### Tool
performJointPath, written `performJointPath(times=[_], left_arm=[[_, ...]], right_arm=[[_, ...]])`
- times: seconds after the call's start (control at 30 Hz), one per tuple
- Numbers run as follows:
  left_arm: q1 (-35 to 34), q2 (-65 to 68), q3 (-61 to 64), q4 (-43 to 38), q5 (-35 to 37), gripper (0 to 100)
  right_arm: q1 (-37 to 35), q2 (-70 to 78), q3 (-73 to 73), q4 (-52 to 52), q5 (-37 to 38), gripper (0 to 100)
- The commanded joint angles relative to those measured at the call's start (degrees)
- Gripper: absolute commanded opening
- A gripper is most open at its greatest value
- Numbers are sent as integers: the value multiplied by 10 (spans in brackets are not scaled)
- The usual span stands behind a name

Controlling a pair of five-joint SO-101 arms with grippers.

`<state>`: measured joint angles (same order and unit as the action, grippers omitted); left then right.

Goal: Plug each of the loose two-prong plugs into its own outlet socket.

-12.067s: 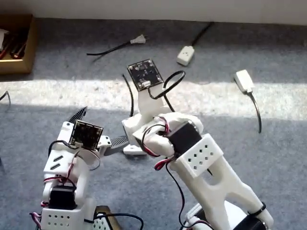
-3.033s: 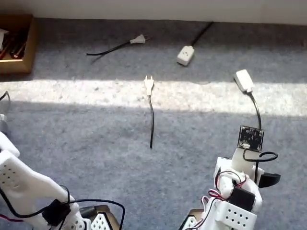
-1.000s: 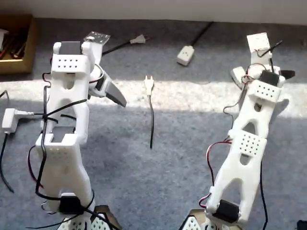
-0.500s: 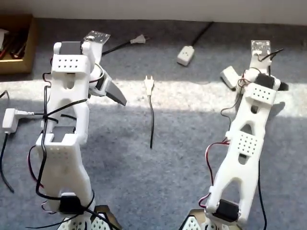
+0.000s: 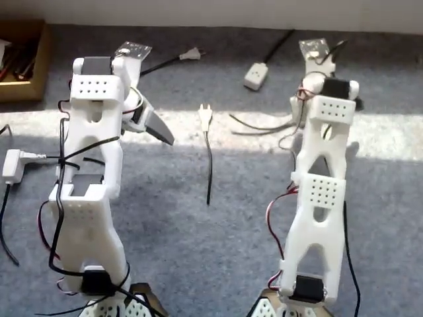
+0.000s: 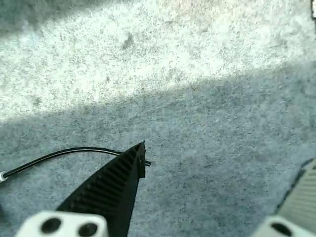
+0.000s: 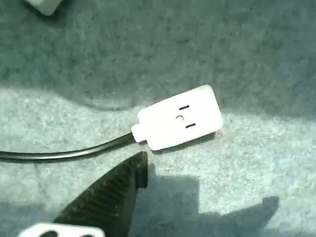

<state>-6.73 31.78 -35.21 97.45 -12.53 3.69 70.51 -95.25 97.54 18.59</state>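
Note:
A white two-prong plug (image 5: 205,116) lies mid-carpet, its black cord (image 5: 209,165) trailing toward me. A second plug (image 5: 190,54) lies farther back. One white outlet socket (image 5: 255,76) rests at the back. Another socket (image 7: 180,117) lies face up with two slots showing, just past my right gripper (image 7: 212,168), which is open and apart from it. That socket's cord (image 5: 258,124) snakes left of the right arm (image 5: 320,165). My left gripper (image 5: 153,129) hovers open left of the middle plug, its black finger (image 6: 116,187) over a thin cord (image 6: 64,154).
A brown box (image 5: 23,59) sits at the back left corner. A white outlet socket with a plug in it lies at the left edge. A pale wall edge (image 5: 211,13) bounds the carpet at the back.
My right arm has swung left toward the back, and the socket with its cord has shifted left with it. The left arm has kept still over the last second.

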Motion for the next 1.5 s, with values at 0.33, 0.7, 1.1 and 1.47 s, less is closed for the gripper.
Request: performJointPath(times=[0.33, 0.7, 1.1, 1.47], left_arm=[[-9, -16, -2, -9, 5, 447], [-8, -13, -2, -9, 4, 447], [-6, -12, -2, -11, 4, 447], [-19, -12, -4, -20, 4, 447]], right_arm=[[-37, 5, -36, -138, -474, 556], [-8, 87, -31, -312, -498, 547], [20, 104, -37, -156, -496, 26], [-60, -86, -43, 37, -362, 6]])
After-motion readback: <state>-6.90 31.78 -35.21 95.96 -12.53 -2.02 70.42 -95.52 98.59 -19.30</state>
